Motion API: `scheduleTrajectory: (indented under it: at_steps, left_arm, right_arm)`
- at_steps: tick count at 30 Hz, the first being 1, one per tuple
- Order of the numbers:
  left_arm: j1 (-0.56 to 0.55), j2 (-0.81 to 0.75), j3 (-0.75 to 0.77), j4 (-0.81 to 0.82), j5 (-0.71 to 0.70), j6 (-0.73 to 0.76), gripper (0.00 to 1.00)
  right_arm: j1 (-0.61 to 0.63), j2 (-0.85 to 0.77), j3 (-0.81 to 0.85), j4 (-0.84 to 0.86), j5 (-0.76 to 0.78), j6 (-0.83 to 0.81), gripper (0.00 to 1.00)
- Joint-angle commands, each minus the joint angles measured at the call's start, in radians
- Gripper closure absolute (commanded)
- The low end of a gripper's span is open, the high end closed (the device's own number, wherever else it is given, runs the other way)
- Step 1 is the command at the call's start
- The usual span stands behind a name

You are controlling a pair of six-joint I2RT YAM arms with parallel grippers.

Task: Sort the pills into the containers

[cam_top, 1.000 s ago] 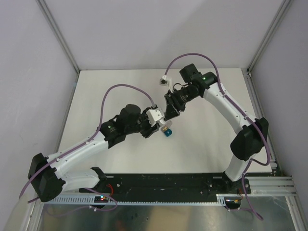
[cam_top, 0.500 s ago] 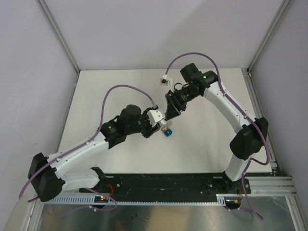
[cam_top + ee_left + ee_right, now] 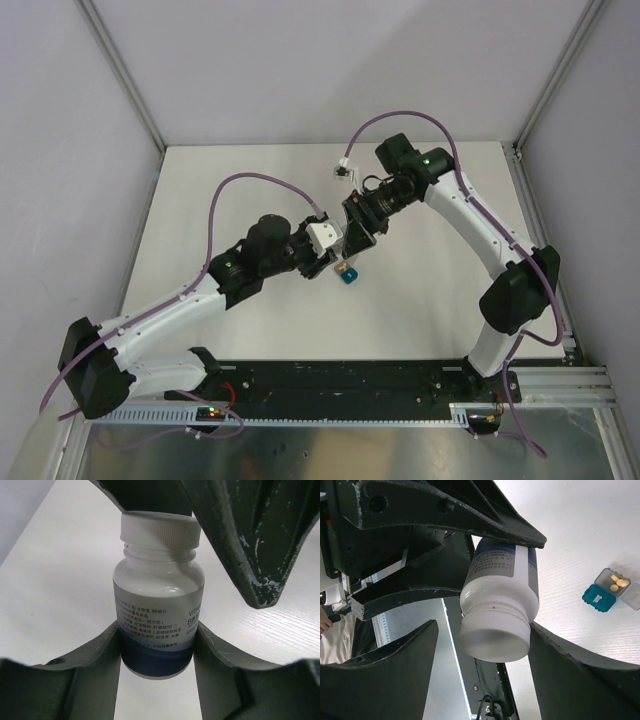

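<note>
A white pill bottle point(image 3: 157, 595) with a ribbed white cap point(image 3: 495, 630) is held off the table, my left gripper point(image 3: 156, 630) shut on its lower body. My right gripper point(image 3: 485, 630) stands open around the cap, with a clear gap at its left finger point(image 3: 395, 670). In the top view both grippers, left point(image 3: 331, 262) and right point(image 3: 351, 243), meet at mid-table just above the containers point(image 3: 347, 277). The containers point(image 3: 607, 591) lie on the table, the teal one closed. The grey one is open with a few yellow pills point(image 3: 616, 584) inside.
The white table point(image 3: 230, 190) is bounded by grey walls and aluminium corner posts point(image 3: 120, 70). A black rail point(image 3: 340, 380) with the arm bases runs along the near edge. The right arm's purple cable point(image 3: 400, 118) loops above the far side.
My right gripper's jaws have opened off the bottle cap. The left gripper keeps the same hold on the bottle, and both arms have barely shifted.
</note>
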State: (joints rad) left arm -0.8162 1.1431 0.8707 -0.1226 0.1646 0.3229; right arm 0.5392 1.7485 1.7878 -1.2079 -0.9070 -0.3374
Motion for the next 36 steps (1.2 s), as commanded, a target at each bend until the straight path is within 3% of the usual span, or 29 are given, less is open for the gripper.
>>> scheduleTrajectory:
  at_steps: [1,9,21,36]
  left_arm:
    - [-0.002,-0.014,0.009,0.070,0.027,0.008,1.00]
    - [0.035,-0.039,0.011,0.058,0.148,-0.026,1.00]
    - [0.134,-0.051,0.057,-0.006,0.606,-0.123,1.00]
    - [0.141,-0.016,0.086,-0.047,0.745,-0.151,1.00]
  right_arm:
    - [-0.008,-0.063,-0.001,-0.019,-0.019,-0.016,0.25]
    - [-0.052,-0.154,-0.062,-0.002,0.021,-0.064,0.23]
    - [-0.008,-0.429,-0.203,0.135,0.181,-0.249,0.22]
    - [0.198,-0.479,-0.217,0.240,0.386,-0.310,0.21]
